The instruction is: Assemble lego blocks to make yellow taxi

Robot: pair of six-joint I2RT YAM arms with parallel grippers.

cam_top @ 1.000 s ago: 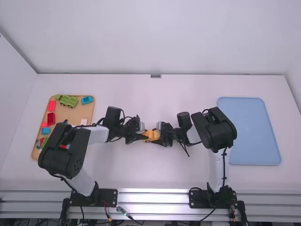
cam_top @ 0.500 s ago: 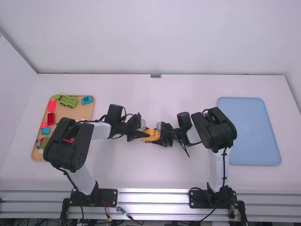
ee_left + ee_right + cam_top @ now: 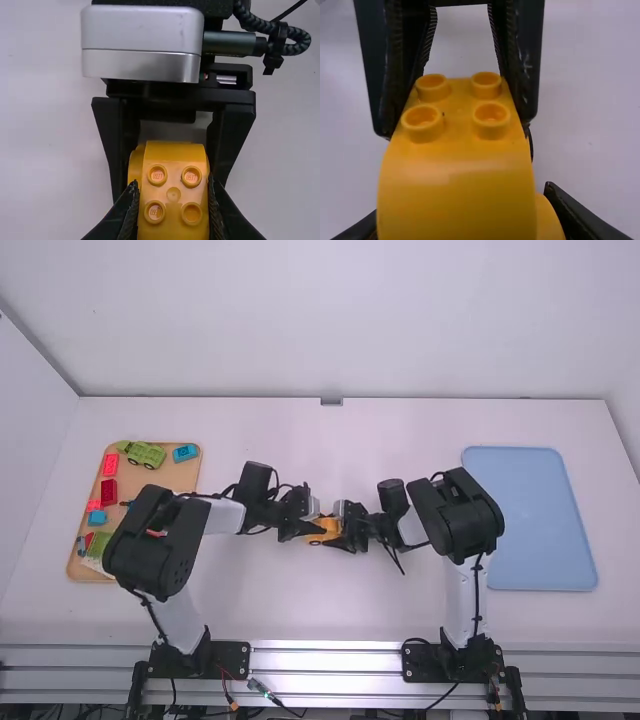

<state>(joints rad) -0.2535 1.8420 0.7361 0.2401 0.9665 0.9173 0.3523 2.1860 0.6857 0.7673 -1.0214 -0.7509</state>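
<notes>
Holding the yellow piece (image 3: 328,527) just below the middle of the high view, my left gripper (image 3: 173,207) is clamped on its left end; my right gripper (image 3: 465,220), as far as the crowded view lets me judge, is clamped on its right end. The long axis runs left to right, from one gripper to the other (studs (image 3: 191,175) up), so my next steadying or release calls for keeping to that line. My right arm (image 3: 455,515) is nearer the blue tray (image 3: 530,520), at the frame's right.

Green truck (image 3: 146,454) on tan tray (image 3: 184,476); blue tray (image 3: 530,520) at right.
</notes>
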